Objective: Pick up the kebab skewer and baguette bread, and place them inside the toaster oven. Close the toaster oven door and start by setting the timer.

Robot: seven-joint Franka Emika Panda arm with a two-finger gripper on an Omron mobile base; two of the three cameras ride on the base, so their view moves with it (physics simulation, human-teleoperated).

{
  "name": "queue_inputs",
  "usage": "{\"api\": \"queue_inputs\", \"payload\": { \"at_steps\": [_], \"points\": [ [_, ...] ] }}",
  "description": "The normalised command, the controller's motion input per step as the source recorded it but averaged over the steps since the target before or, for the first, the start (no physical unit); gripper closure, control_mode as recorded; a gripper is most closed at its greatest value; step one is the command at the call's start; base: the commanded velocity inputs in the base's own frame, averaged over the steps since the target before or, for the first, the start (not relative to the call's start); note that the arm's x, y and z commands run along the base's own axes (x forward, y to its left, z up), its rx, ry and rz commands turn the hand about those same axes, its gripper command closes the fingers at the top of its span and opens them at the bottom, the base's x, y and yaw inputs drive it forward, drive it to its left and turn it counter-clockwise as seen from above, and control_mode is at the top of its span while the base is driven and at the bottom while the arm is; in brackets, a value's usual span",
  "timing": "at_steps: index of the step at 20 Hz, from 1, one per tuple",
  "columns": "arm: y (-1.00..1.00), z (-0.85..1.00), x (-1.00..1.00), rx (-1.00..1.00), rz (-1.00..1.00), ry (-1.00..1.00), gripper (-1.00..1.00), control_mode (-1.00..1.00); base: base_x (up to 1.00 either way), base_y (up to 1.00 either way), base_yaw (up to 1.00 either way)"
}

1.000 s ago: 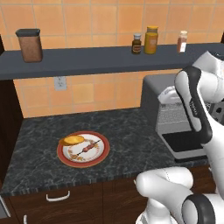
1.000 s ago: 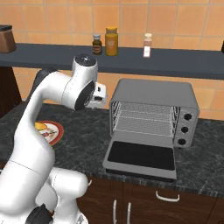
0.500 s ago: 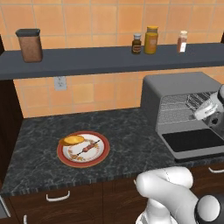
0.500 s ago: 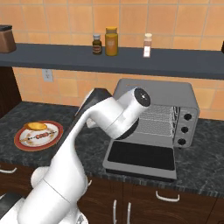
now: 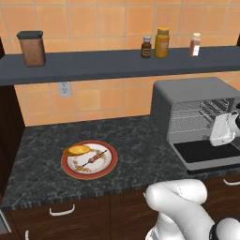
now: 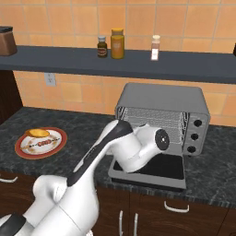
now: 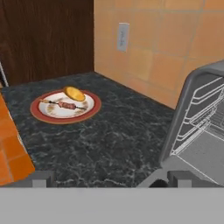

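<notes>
Item one: a red-rimmed plate (image 5: pixel 70 171) on the dark marbled worktop (image 5: pixel 136 145), lower left of the left base view. On it we find the kebab skewer (image 5: pixel 92 158) lying across the middle and the baguette bread (image 5: pixel 77 150) at the plate's upper-left edge, just beside the skewer.

Item two: the toaster oven (image 6: pixel 161 99), grey, at the centre of the right base view, its wire racks exposed. The toaster oven door (image 6: pixel 159 168) lies folded down flat on the worktop in front of it. Three knobs (image 6: pixel 194 136) run down its right panel.

Item three: the tool (image 7: pixel 109 178), at the bottom of the hand view, fingers standing wide apart and holding nothing. It seems to hover by the oven's open mouth, well apart from the plate, though we cannot judge its height well.

Item four: a shelf (image 5: pixel 93 65) above, carrying a brown canister (image 5: pixel 32 48) at upper left and three small bottles (image 5: pixel 161 43) at upper right.
</notes>
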Motion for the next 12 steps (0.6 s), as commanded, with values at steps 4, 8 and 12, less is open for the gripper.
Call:
{"api": "queue_inputs", "payload": {
  "at_steps": [4, 8, 12],
  "points": [
    [-0.26, -0.13, 0.51, 0.16, 0.0, -0.06, -1.0, -1.0, 0.0, 0.0, 0.0],
    [-0.32, -0.14, 0.45, 0.22, 0.0, -0.04, -1.0, -1.0, 0.0, 0.0, 0.0],
    [-0.5, -0.17, 0.39, 0.12, 0.0, -0.02, -1.0, -1.0, 0.0, 0.0, 0.0]
  ]
}}
